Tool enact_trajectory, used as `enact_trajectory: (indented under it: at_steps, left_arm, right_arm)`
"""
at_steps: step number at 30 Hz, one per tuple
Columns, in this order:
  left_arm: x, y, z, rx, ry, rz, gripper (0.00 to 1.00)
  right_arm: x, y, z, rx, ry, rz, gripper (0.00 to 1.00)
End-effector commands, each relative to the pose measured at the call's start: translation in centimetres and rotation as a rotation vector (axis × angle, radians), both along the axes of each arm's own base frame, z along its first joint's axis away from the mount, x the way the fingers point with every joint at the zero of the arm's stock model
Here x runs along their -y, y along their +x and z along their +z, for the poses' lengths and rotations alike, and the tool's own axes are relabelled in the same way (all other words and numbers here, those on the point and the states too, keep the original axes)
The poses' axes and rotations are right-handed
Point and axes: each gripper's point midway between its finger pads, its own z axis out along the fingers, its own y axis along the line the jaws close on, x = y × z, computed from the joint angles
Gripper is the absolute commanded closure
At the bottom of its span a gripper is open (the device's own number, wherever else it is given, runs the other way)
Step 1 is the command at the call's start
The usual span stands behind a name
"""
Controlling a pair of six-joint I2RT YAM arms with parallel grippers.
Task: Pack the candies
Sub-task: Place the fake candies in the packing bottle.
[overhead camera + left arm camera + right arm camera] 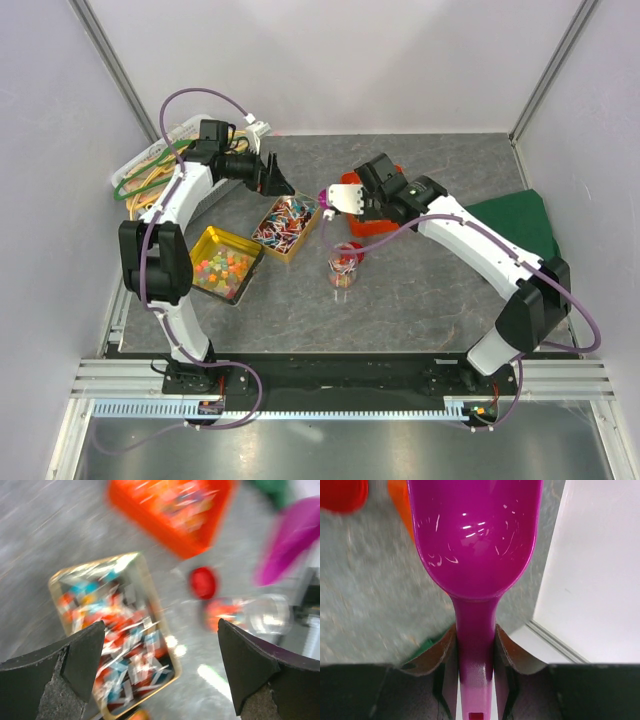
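Closest to the arm bases, well short of both sets of jaws, a gold tin [251,276] sits on the counter [430,300] with the pastel ball candies [222,268] inside it. To the right of it, on the near side of the right jaws and below them, stands a clear jar [343,268] with a few sweets at its bottom. A round red lid [202,582] lies just beside the jar.

Farther out, a second gold tin [271,249] holds lollipops in red, blue and white. The left jaws are spread wide and grip nothing. In the blurred left wrist view their dark fingers [75,670] frame this tin, which fills the gap between them and lies a little beyond. From above, the left jaws sit at the tin's far left end, and they do not touch it.

The right jaws are at the tin's other end, pinching the handle of a purple scoop [475,540]. Its glossy bowl points straight out ahead of them and looks bare inside. An orange container [375,229] lies partly beneath the right jaws.

Farthest out, well to the left of the left jaws, a white basket [135,160] of green and yellow loops stands by the wall. A green cloth [515,215] lies well to the right of the right jaws.
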Motion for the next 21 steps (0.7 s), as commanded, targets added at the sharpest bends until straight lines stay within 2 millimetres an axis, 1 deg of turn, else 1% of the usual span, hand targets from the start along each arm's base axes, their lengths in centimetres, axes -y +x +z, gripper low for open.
enact_trajectory:
  at_steps: [1,3,5,8,12,17,21]
  left_arm:
    - [2.5,-1.7,5.8,0.005,-0.223,-0.147,0.0]
    - [2.7,-1.5,5.8,-0.004,-0.225,-0.144,0.0]
    - [2.8,-1.4,5.7,-0.007,-0.225,-0.147,0.0]
    - [3.1,-1.4,5.6,-0.027,-0.243,-0.16,0.0]
    - [4.1,-1.6,5.5,-0.038,-0.243,-0.178,0.0]
    - [4.8,-1.3,5.1,-0.048,-0.233,-0.18,0.0]
    - [4.8,-0.8,5.5,-0.035,-0.233,-0.172,0.0]
  right_arm:
    - [-4.1,2.6,1.8,0.114,0.265,-0.057,1.0]
    - [-4.7,3.2,2.1,0.128,0.299,-0.064,1.0]
    - [-5.2,3.3,2.2,0.127,0.321,-0.056,1.0]
    - [-5.6,3.4,1.6,0.115,0.332,-0.051,1.0]
    - [-6.3,3.7,1.3,0.12,0.356,-0.049,1.0]
    - [-7.4,3.3,1.6,0.116,0.38,-0.03,1.0]
    - [-7.8,2.9,1.0,0.103,0.371,-0.017,1.0]
